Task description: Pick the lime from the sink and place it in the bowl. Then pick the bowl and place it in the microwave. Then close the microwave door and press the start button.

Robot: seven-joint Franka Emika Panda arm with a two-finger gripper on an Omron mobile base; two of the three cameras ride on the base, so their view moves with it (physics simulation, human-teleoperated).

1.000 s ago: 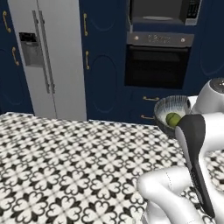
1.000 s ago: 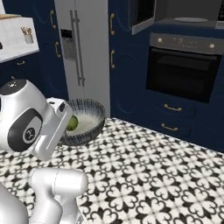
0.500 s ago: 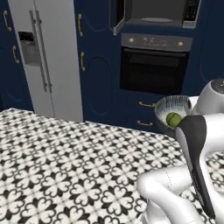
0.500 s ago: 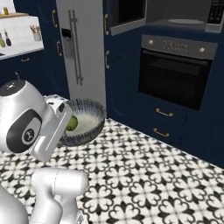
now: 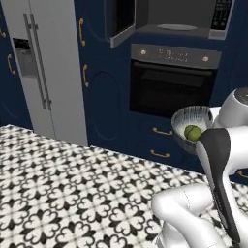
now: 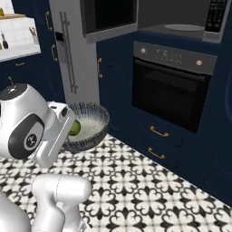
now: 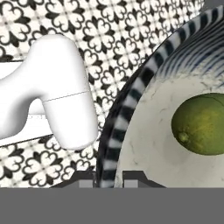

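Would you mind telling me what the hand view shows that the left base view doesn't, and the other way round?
Hand view alone: the gripper closed on the rim of the bowl. Left base view alone: the open microwave with its turntable, the microwave door, the oven and the fridge. Both: the lime lying inside the striped bowl, above patterned floor.

This is a home kitchen. There is a big gray fridge, a black oven with a microwave above it, dark blue cupboards, and a black-and-white tiled floor.
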